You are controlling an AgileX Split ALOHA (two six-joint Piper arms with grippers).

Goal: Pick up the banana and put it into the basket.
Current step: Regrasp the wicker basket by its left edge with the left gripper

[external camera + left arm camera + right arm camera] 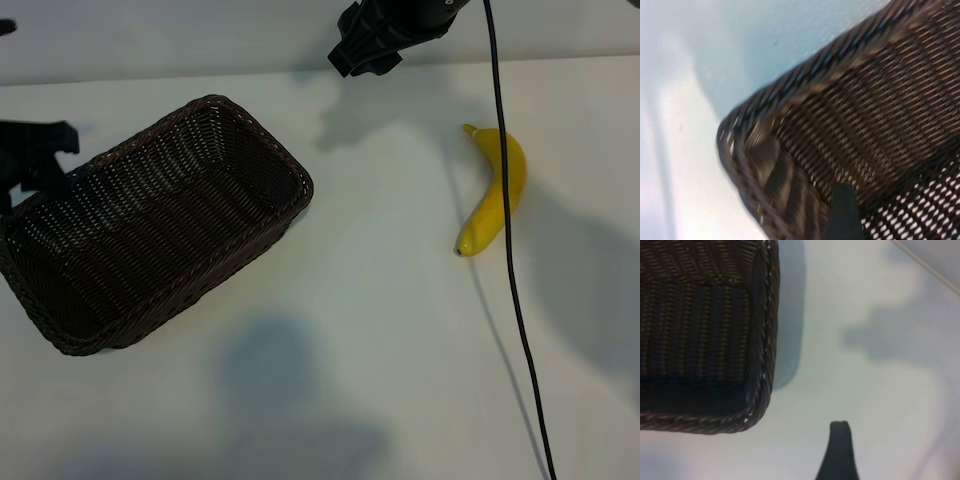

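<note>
Curved bright yellow banana (492,192) lying on white worktop (380,330), well right of rectangular dark brown woven wicker basket (250,235). Left gripper (35,155) at basket's left rim, fingers spread. Right gripper (365,45) beyond basket, fingers spread, empty.

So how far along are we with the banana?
Nothing is done yet: the banana lies on the table, apart from the empty basket. Neither tool holds anything; the left tool is at the basket, the right tool above. Grasping and placing remain.

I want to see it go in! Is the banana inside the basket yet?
Not yet. The banana lies on the table, well apart from the empty basket.
</note>
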